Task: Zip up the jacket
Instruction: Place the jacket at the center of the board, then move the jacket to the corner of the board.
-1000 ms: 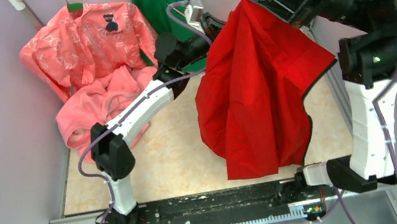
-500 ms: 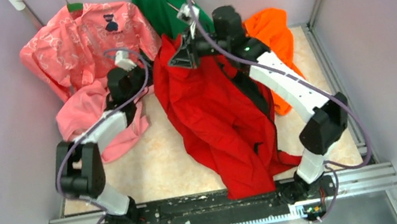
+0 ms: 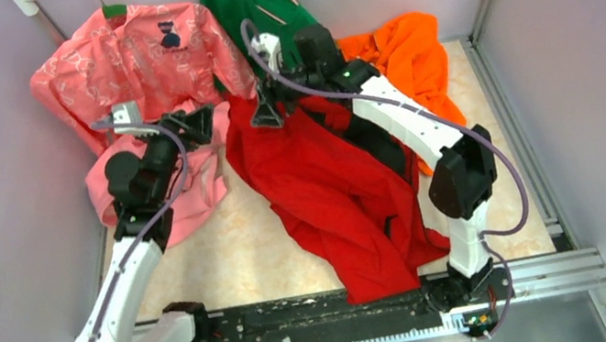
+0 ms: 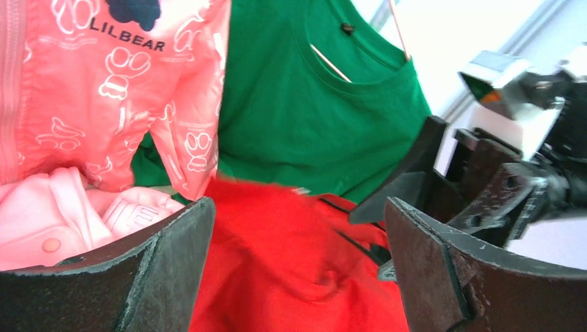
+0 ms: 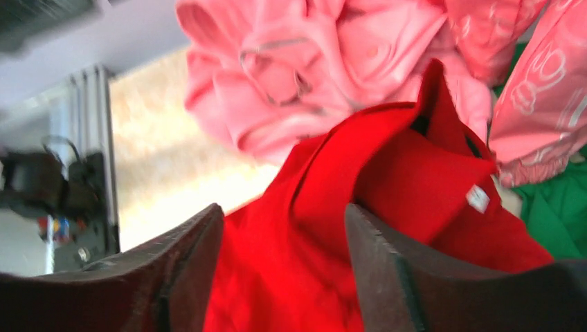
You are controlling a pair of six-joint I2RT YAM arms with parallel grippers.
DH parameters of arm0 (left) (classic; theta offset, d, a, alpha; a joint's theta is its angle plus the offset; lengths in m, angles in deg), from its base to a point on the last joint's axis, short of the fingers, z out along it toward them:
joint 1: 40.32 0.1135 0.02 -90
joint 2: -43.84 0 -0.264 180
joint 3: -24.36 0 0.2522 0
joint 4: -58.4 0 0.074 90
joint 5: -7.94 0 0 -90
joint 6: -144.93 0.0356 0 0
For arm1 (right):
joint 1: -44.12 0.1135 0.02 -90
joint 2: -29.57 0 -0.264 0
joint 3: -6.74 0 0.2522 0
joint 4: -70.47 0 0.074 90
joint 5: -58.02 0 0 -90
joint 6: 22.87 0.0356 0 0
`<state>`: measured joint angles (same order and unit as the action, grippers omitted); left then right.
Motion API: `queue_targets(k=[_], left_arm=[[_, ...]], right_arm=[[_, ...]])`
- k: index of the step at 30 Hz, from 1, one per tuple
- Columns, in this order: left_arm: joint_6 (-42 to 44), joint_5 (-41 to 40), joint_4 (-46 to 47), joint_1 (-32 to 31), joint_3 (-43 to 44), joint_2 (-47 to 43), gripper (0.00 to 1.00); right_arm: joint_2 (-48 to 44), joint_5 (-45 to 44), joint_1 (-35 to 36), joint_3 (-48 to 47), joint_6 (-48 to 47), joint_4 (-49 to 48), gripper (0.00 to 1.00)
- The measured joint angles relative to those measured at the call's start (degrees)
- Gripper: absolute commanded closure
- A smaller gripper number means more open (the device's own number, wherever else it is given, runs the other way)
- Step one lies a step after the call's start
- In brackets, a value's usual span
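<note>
The jacket [image 3: 322, 196] is being left sprawled along the middle of the surface [image 3: 238, 247], collar far, hem near, its front judged unzipped, while the left end effector [image 3: 199, 127] and right end effector [image 3: 264, 114] are being held released near the collar, grasping nothing.

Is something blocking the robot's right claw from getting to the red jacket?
No, nothing visible is in the way. The right gripper hangs with its jaws apart just over the collar end of the bright red thin jacket. The fluffy pink fleece garment lies beside the jacket, not over it.
</note>
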<state>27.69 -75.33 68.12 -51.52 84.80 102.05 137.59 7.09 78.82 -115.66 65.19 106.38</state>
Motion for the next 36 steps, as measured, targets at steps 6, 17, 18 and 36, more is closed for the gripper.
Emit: queue_targets(k=[6, 17, 18, 36], left_arm=[[5.1, 11.8, -4.5, 0.0, -1.7, -6.2, 0.01], [13.5, 23.7, -14.7, 0.0, -11.0, -7.6, 0.01], [13.9, 23.7, -15.1, 0.0, -11.7, -8.0, 0.01], [19.1, 21.7, -18.1, 0.0, -13.0, -11.6, 0.01]], right_arm=[[-7.8, 0.9, -3.9, 11.4, -11.0, 6.4, 0.14], [-27.5, -8.6, -28.5, 31.8, -7.3, -7.6, 0.02], [-26.5, -9.6, -30.4, 31.8, -5.4, -8.9, 0.02], [14.6, -18.3, -38.4, 17.0, 4.9, -2.2, 0.83]])
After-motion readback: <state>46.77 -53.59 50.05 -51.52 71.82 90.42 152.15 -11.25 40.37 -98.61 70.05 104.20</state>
